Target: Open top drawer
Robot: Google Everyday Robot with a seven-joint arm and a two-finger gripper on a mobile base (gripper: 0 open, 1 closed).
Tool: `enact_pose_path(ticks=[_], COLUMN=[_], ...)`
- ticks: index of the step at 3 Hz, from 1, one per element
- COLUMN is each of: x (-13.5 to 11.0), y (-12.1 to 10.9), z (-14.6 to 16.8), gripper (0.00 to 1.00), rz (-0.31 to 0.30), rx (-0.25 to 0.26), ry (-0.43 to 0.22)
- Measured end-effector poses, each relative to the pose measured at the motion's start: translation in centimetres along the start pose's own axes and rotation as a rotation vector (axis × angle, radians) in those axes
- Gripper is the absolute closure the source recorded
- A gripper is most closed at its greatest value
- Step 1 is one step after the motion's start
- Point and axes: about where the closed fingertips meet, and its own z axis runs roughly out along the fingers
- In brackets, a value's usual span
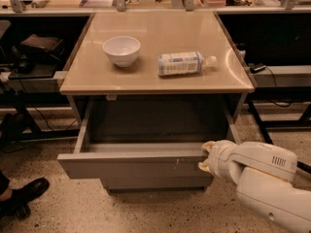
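The top drawer (131,165) is a wide grey metal drawer under the beige table top. It stands pulled far out toward me, its inside dark and bare, with small pale scratch marks right of centre on its flat front. My gripper (205,157), cream fingertips on a white arm, sits at the drawer front's right end, at its top edge. A narrower grey drawer (155,182) shows below, closed.
On the table top (160,76) stand a white bowl (121,50) and a plastic bottle (183,63) lying on its side. A person's black shoe (24,193) is on the speckled floor at the left. Dark shelves with cables flank the table.
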Motion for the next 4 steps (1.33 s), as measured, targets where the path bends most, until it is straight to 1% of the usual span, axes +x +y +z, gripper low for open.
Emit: enact_pose_path(ticks=[1,4], x=[-0.2,0.3], y=[0.6,1.1], z=[-0.8,-1.9], gripper=[1.0,1.0], rz=[-0.008,0.001], rx=[0.007,0.015], ry=[-0.013,-0.012])
